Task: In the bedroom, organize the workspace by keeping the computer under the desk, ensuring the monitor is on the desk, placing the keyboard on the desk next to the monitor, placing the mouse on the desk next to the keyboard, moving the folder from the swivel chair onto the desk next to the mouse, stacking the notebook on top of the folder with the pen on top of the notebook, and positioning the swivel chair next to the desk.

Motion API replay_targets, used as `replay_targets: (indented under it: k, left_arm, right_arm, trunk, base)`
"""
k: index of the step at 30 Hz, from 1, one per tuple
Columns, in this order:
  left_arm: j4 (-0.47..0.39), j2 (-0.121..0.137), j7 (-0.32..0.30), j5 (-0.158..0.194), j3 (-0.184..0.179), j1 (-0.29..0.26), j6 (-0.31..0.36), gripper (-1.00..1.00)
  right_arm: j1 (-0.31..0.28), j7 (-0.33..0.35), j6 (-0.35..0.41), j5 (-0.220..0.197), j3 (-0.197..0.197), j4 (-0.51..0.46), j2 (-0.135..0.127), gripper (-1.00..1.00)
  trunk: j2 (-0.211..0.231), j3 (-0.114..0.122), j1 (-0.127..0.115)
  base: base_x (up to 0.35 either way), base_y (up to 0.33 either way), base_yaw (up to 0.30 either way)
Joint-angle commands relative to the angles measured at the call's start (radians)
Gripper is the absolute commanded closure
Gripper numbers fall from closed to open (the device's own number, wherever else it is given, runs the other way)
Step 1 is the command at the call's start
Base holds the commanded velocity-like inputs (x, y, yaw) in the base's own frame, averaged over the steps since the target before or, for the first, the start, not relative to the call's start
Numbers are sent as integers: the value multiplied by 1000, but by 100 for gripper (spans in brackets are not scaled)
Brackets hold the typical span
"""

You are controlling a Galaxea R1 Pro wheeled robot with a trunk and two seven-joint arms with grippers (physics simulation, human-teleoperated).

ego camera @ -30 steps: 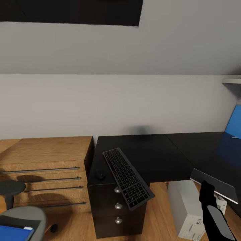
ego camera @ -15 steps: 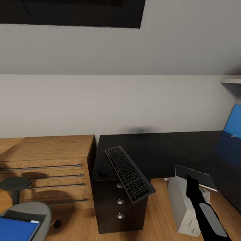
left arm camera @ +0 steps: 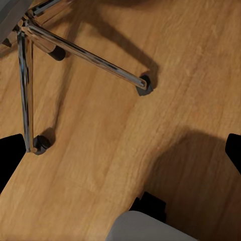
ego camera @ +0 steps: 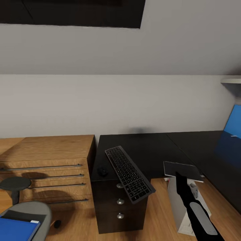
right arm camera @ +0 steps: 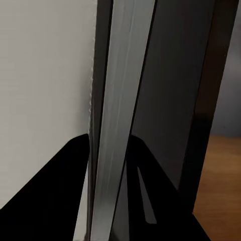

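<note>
Glossy black, the worktop (ego camera: pixel 150 150) carries the keyboard (ego camera: pixel 129 173) askew, overhanging its front edge, the mouse (ego camera: pixel 102 171) beside it. The right gripper (ego camera: pixel 178 175) pinches the thin notebook (ego camera: pixel 181 170), lifting it worktop-ward above the computer (ego camera: pixel 180 204). The left gripper (left arm camera: pixel 120 150) hangs spread over chair legs; the folder (ego camera: pixel 15 229) waits on the swivel chair (ego camera: pixel 31 211).

The keyboard (ego camera: pixel 129 173) lies on the desk (ego camera: pixel 154 150) at its left end, its near end overhanging the front edge above the drawer unit (ego camera: pixel 118 207); the mouse (ego camera: pixel 102 172) sits just left of it. A drawer chest (ego camera: pixel 47 167) stands left of the desk — the swivel chair (ego camera: pixel 25 214) before it, the folder (ego camera: pixel 15 229) on its seat. The computer (ego camera: pixel 182 207) stands on the floor right of the drawer unit.
</note>
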Motion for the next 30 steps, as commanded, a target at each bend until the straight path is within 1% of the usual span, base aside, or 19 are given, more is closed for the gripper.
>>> replay_targets:
  k: [1, 3, 4, 5, 8, 10, 12, 13, 15, 18, 21, 24, 30]
  left_arm:
    - [-2, 1, 5, 10, -5, -1, -8, -100]
    - [-2, 1, 5, 10, -5, -1, -8, -100]
    - [-3, 1, 5, 10, -5, -1, -8, -100]
    - [-3, 1, 5, 10, -5, -1, -8, -100]
    - [-3, 1, 5, 10, -5, -1, -8, -100]
    - [-4, 1, 5, 9, -5, -1, -8, -100]
    - [-7, 1, 5, 4, -5, -1, -8, -100]
    - [-10, -2, 5, -4, -5, -1, -8, -100]
    - [-11, -10, 5, -7, -5, -1, -8, -100]
    - [-12, -25, 7, -10, -5, -1, -8, -100]
    - [-12, -30, 7, -11, -5, -1, -8, -100]
    - [-12, -32, 8, -11, -5, -1, -8, -100]
    - [-12, -32, 6, -11, -5, -1, -8, -100]
  right_arm:
    - [0, 9, -3, -13, 2, 1, 0, 100]
    - [1, 12, -3, -13, 4, 1, 2, 100]
    - [1, 12, -4, -13, 5, 1, 12, 100]
    - [1, 12, -3, -13, 5, 2, 14, 100]
    - [2, 13, 0, -12, 6, 2, 17, 100]
    - [2, 13, 13, -12, 6, 2, 16, 100]
    - [2, 12, 61, -11, 5, 3, 14, 100]
    - [3, 12, 138, -9, 5, 3, 7, 100]
    - [3, 12, 191, -8, 4, 3, -2, 100]
    - [3, 13, 239, -7, 4, 3, -17, 100]
    - [3, 13, 253, -7, 4, 3, -29, 100]
    - [3, 12, 265, -7, 4, 3, -46, 100]
    - [3, 11, 274, -7, 4, 3, -51, 100]
  trunk:
    - [0, -1, 0]
    - [0, -1, 0]
    - [0, -1, 0]
    - [0, -1, 0]
    - [0, -1, 0]
    - [0, -1, 0]
    - [0, -1, 0]
    - [0, -1, 0]
    - [0, -1, 0]
    - [0, -1, 0]
    - [0, -1, 0]
    - [0, -1, 0]
    - [0, -1, 0]
  base:
    - [0, 0, 0]
    - [0, 0, 0]
    - [0, 0, 0]
    - [0, 0, 0]
    - [0, 0, 0]
    - [0, 0, 0]
    - [0, 0, 0]
    - [0, 0, 0]
    - [0, 0, 0]
    - [0, 0, 0]
    - [0, 0, 0]
    - [0, 0, 0]
    - [0, 0, 0]
